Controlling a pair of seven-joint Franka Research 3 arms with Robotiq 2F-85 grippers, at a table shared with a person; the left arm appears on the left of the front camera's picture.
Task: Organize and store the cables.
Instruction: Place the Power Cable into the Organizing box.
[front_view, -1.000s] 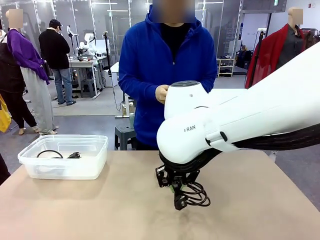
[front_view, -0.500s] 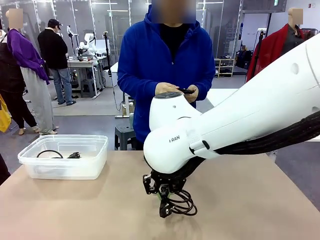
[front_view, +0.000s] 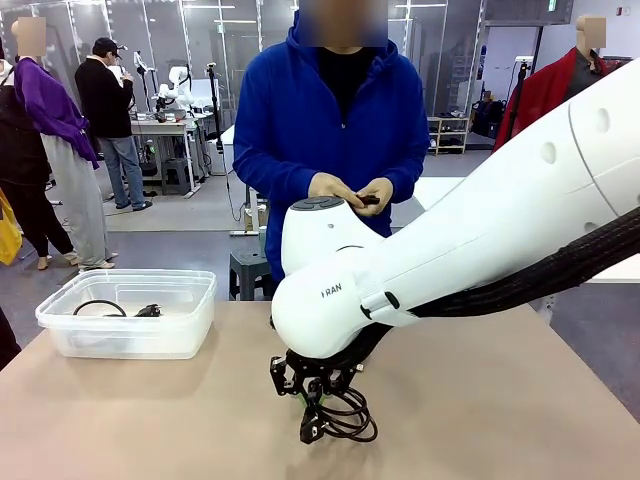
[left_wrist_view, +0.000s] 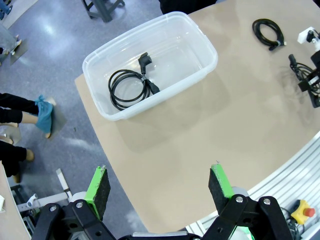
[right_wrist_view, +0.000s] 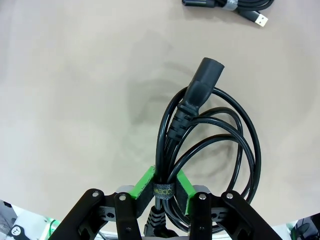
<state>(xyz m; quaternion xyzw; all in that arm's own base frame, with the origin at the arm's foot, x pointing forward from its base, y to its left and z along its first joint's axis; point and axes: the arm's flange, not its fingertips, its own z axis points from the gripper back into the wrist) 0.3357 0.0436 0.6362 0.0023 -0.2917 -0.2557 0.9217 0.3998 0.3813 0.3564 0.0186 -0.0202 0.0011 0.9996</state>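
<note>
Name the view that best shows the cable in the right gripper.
Right wrist view: the cable is close up, plug and loops plain, the right gripper shut on its tie. The front view shows it below the gripper, partly hidden. The left wrist view shows it small at the edge.

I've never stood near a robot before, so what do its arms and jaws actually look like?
The right arm is smooth, rounded white casing with small dark lettering near the wrist and a black ribbed cable hose running beneath it. Both arms end in black jaws faced with bright green pads and held together by silver screws.
</note>
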